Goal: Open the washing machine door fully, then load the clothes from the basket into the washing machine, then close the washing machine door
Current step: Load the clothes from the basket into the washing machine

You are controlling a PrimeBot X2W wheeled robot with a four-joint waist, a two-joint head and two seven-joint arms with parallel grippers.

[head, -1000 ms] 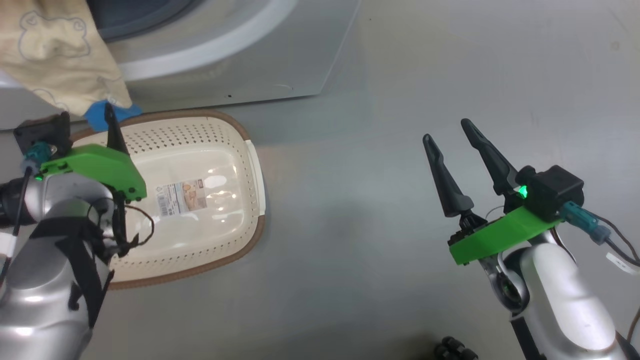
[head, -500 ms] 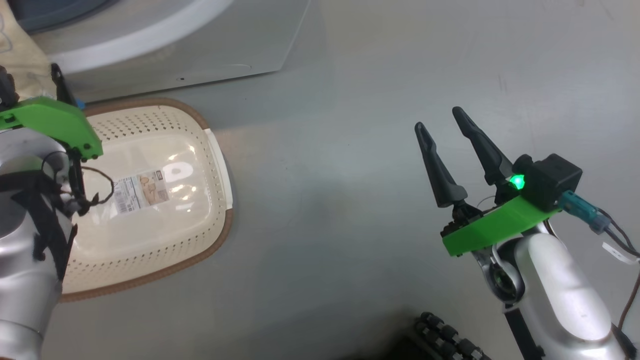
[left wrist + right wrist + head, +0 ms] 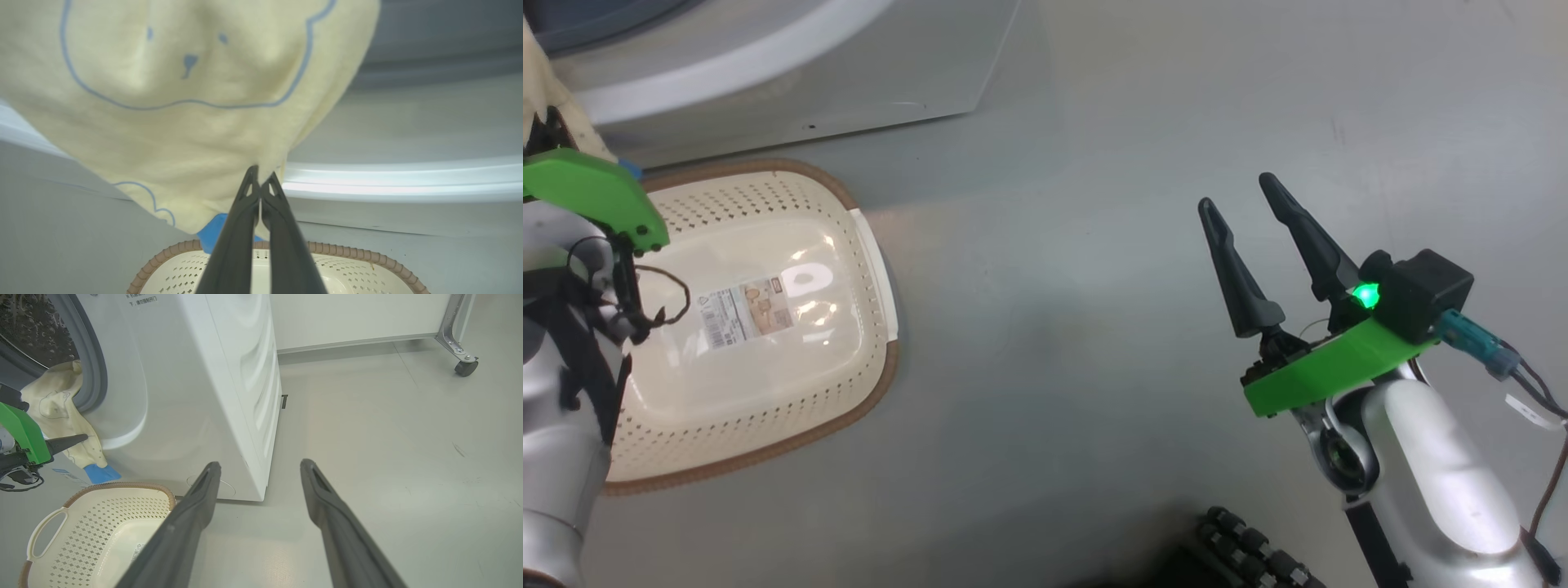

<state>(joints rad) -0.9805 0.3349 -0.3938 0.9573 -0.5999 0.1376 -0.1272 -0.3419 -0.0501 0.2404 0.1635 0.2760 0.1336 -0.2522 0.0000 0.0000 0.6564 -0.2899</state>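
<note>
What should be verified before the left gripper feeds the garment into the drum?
1. Left gripper shut on the garment: ok, fingers pinch a fold.
2. Garment inside the drum: not ok, it hangs out over the gasket, blue cuff down by the basket.
3. Basket emptied: ok, just its sticker on the bottom.
4. Right gripper out of the way: ok, open over bare floor.
5. Door fully open: cannot tell.
</note>
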